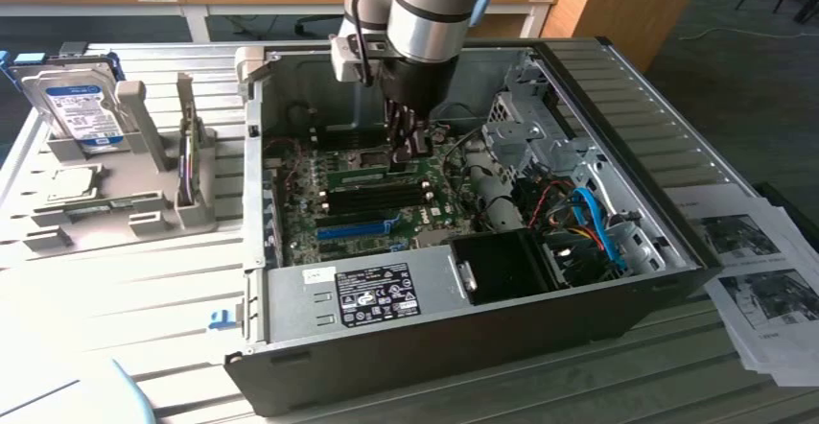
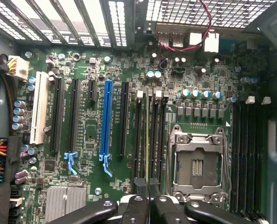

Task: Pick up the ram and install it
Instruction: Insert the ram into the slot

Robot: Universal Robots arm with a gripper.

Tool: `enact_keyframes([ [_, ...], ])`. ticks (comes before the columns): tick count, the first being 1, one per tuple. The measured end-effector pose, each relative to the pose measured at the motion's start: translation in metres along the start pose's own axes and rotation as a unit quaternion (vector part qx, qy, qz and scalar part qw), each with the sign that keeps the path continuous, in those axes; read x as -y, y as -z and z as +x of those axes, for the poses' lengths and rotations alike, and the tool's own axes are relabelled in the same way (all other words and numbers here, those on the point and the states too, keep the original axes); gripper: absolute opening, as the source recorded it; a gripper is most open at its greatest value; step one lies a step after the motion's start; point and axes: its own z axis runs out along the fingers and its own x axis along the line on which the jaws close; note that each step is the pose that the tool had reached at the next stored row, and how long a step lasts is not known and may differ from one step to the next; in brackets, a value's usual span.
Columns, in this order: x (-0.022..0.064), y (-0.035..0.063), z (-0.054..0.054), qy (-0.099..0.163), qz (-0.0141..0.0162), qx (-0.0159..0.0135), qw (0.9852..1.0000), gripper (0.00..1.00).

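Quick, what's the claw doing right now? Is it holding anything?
Claw: closed, holding the ram stick by its edge over the motherboard.

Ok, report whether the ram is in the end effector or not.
In it: the end effector is shut on the ram, a thin edge-on stick over the motherboard slots.

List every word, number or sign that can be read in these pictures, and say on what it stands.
None reads clearly.
Hard drive label: print too small.
Black label on the power supply: blurred.
White sticker on the same box: too small.
Motherboard markings: too small.
Printed sheets: blurred.
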Motion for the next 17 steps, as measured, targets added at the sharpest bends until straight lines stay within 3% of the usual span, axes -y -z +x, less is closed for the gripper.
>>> enact_keyframes([
  [7, 0.0004, -0.0022, 0.000, 0.000, 0.0000, 0.0001, 1.0000, 0.11],
  [17, 0.0013, -0.0153, 0.000, 0.000, 0.0000, 0.0000, 1.0000, 0.11],
])
